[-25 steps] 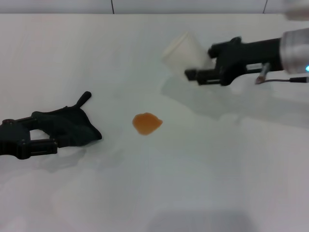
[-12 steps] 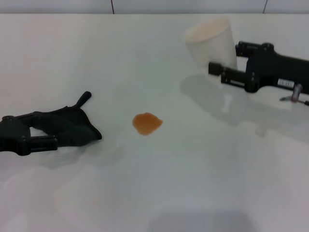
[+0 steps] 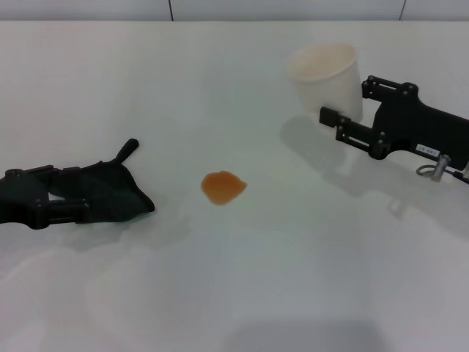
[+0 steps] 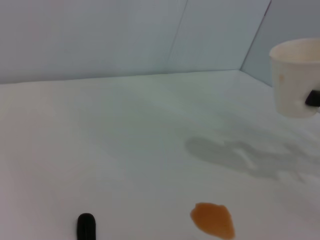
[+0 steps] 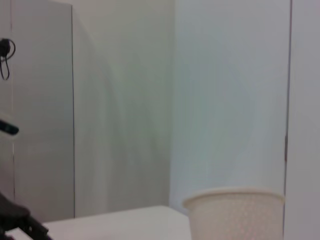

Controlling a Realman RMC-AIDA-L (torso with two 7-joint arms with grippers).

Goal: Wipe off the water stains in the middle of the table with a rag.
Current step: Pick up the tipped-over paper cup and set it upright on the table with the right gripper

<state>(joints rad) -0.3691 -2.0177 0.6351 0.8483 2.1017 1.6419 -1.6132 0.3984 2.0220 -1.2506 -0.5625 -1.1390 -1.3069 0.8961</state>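
Note:
The orange-brown water stain (image 3: 223,188) lies mid-table; it also shows in the left wrist view (image 4: 213,220). The black rag (image 3: 110,192) lies to its left on the white table (image 3: 242,279), its tail (image 3: 129,149) pointing away; the tail tip shows in the left wrist view (image 4: 86,226). My left gripper (image 3: 62,194) lies low at the rag's left end, overlapping the cloth. My right gripper (image 3: 350,103) is shut on a white paper cup (image 3: 324,73), held upright above the table at the far right. The cup also shows in both wrist views (image 4: 295,77) (image 5: 235,212).
The cup and right arm cast a shadow (image 3: 322,150) on the table, right of the stain. A wall with panel seams (image 3: 170,9) runs along the table's far edge.
My right gripper has swung the cup from tilted to upright and moved it right. The left gripper shifted slightly at the rag. Rag and stain have not moved.

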